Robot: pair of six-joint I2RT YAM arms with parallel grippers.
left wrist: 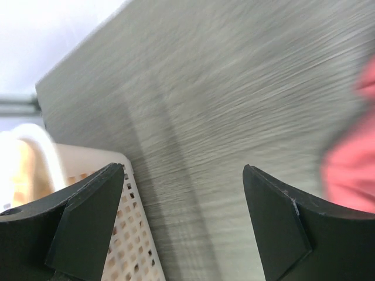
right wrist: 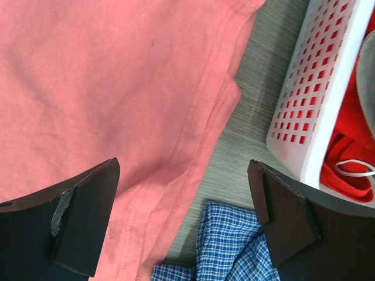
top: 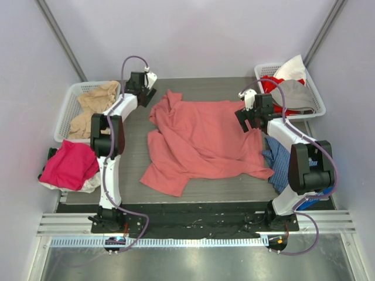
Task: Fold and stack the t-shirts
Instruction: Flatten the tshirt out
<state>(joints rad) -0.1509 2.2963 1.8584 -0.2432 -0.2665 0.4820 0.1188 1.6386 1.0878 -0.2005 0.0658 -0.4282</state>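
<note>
Sprawling rumpled across the middle of the table (top: 222, 88) is the salmon-red t-shirt (top: 202, 140), and I see the left gripper (top: 146, 95) spread wide and empty beside the left basket (top: 67, 105), the right gripper (top: 247, 120) likewise over the shirt's right edge near the right basket (top: 316, 96).

You have bare table (top: 136, 153) left of the salmon t-shirt (top: 202, 137) and along the far edge. Sides walled by left basket (top: 64, 114) and right basket (right wrist: 304, 88); blue checked cloth (top: 280, 163) blocks near-right.

No legible text anywhere; left wrist view blurred.
</note>
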